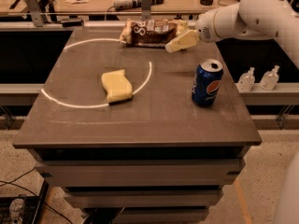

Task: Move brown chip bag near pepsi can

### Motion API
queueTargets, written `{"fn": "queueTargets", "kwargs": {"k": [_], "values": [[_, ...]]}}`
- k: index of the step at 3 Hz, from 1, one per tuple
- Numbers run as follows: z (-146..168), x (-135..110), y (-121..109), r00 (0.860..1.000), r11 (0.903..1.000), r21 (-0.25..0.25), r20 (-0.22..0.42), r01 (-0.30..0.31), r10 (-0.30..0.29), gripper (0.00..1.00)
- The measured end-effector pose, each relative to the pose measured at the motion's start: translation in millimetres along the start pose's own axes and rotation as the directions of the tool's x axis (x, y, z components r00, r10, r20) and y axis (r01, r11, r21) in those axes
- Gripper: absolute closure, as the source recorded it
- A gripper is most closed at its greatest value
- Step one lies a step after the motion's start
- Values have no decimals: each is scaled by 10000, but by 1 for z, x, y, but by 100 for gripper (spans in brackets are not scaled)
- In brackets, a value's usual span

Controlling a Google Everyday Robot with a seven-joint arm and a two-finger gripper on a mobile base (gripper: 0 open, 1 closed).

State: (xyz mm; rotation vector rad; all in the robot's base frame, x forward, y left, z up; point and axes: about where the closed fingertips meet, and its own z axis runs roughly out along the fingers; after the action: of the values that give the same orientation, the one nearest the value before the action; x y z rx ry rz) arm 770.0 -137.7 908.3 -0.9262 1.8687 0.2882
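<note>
Brown chip bag [148,31] lies flat at far edge of desk [140,120], white lettering up. End effector [176,43] is at bag's right end, beside or touching it, can't tell which; arm comes in from upper right. Pepsi can [207,83] upright nr desk's right edge, apart from bag. Yellow sponge [117,85] mid-desk, inside white circle line [70,104]. Two small bottles [246,80] on ledge beyond desk, right.

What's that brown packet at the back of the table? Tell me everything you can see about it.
The brown chip bag is a crinkly dark-brown snack packet with large white lettering and pale sealed ends. It lies lengthwise at the far edge of the table. The gripper hangs at its right end; contact cannot be told.
</note>
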Motion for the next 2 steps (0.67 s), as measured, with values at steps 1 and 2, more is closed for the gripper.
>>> {"fn": "queueTargets", "kwargs": {"k": [1,2], "values": [[27,-4,12,9996,9998,33,-189,187,-186,0],[56,-1,6,9979,9983,324,-433,486,-472,0]]}}
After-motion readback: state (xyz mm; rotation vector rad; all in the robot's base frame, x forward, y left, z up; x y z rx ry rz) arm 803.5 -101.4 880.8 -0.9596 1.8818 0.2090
